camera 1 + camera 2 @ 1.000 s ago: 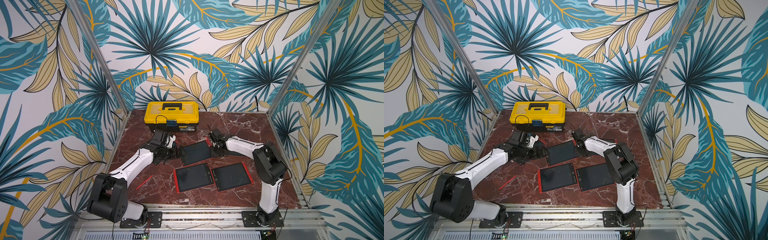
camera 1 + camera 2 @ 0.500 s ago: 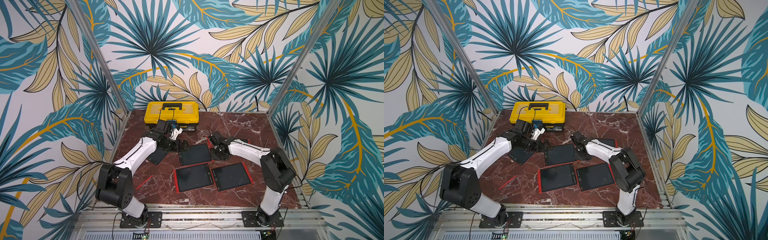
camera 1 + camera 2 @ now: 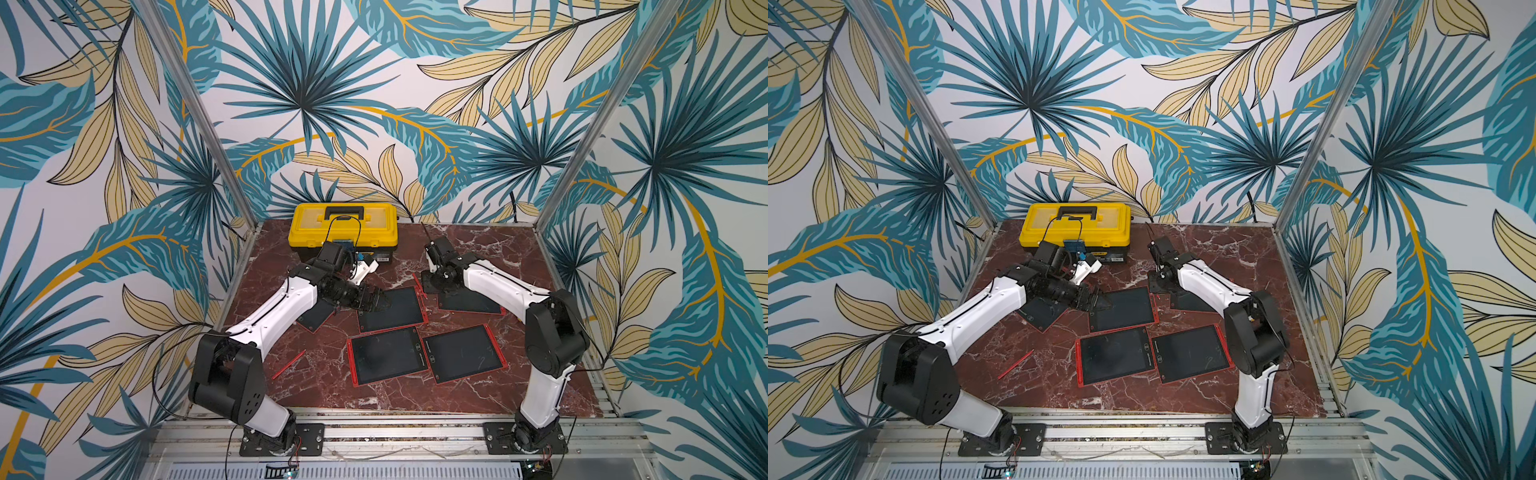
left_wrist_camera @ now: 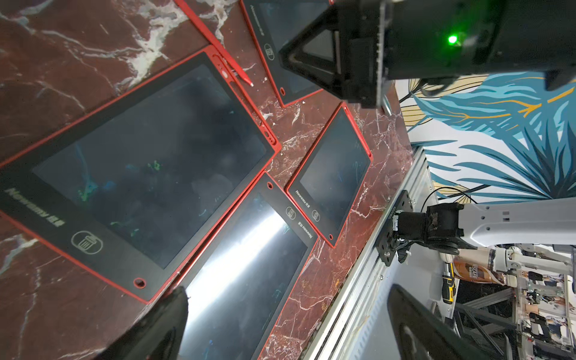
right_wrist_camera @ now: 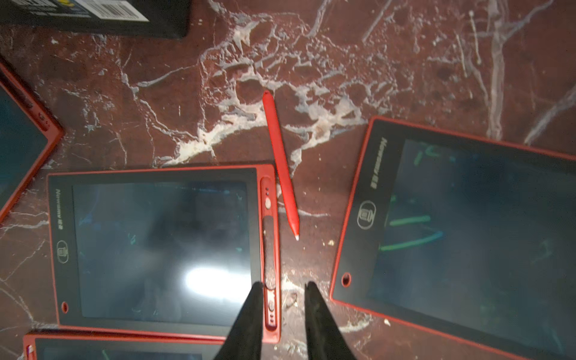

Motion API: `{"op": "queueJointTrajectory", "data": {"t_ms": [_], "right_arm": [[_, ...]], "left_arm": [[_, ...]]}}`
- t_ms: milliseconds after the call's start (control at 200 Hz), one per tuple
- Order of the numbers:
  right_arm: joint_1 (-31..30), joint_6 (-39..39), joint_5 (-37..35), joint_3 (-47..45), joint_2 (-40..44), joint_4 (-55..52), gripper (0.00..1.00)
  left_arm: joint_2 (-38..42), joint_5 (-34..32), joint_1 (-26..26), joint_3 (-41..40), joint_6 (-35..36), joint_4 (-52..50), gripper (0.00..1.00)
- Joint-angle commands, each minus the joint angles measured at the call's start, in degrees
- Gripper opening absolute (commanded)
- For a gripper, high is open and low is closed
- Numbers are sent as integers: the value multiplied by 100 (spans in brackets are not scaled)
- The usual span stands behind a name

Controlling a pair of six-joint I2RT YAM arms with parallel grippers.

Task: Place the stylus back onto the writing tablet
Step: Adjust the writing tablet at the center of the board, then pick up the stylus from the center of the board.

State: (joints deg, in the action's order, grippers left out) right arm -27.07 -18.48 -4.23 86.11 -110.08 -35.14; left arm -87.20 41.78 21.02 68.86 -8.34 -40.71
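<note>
We see a dark red marble table (image 3: 478, 399) veined in white. The writing tablets (image 3: 386, 357) have red frames around black screens, and one tablet (image 5: 467, 233) bears faint green and blue strokes. The stylus (image 5: 282, 165) is red with a white tip. The toolbox (image 3: 343, 224) is yellow with a black handle. The arms (image 3: 282, 307) are white with black joints; the walls (image 3: 415, 104) show teal and tan leaves on white.

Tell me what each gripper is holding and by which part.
Nothing is held. Left gripper: wide open, empty. Right gripper: slightly open, empty; the stylus lies loose on the table.
</note>
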Motion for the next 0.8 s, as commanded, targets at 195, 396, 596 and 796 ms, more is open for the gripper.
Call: {"op": "queueJointTrajectory", "data": {"t_ms": [195,396,596,796], "right_arm": [[74,479,19,957,-953,-297,21],[146,625,41,1504,-1408,-597,19],[170,725,-73,1891,-1730,-782,16],[167,682,102,2185,-2029,-859,16]], "left_arm": [[758,-798,682,-190,-177,1380,100],[1059,-1756,946,-565,-271,2330,100],[1188,-2008,1018,-812,-293,2840,100],[1233,-2279,1098,-752,124,2627,100]]}}
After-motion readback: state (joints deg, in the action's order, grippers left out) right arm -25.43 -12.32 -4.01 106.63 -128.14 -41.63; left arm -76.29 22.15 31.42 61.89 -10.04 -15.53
